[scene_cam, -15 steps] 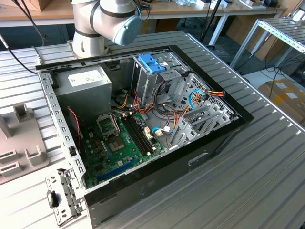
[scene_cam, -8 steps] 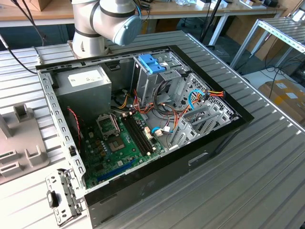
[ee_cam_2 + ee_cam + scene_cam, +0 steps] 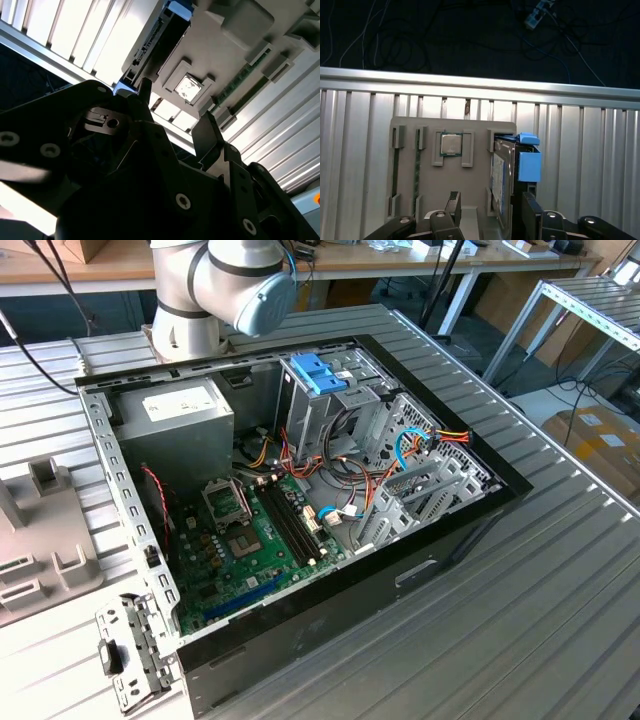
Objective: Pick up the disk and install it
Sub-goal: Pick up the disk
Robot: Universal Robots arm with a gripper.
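The disk is a thin grey drive with light-blue rails. It stands on edge in a slot of a grey holder tray. In the second wrist view the disk appears as a dark slab with a blue end, beyond the fingertips. My gripper hangs over the tray, open, its two black fingers straddling the line of the disk without touching it. Nothing is held between them. In the second wrist view the gripper is open as well.
The tray also carries a processor chip and memory sticks. It lies on a ribbed metal table near the edge. An open computer case with a blue-tabbed drive cage lies in the middle. The arm's base stands behind the case.
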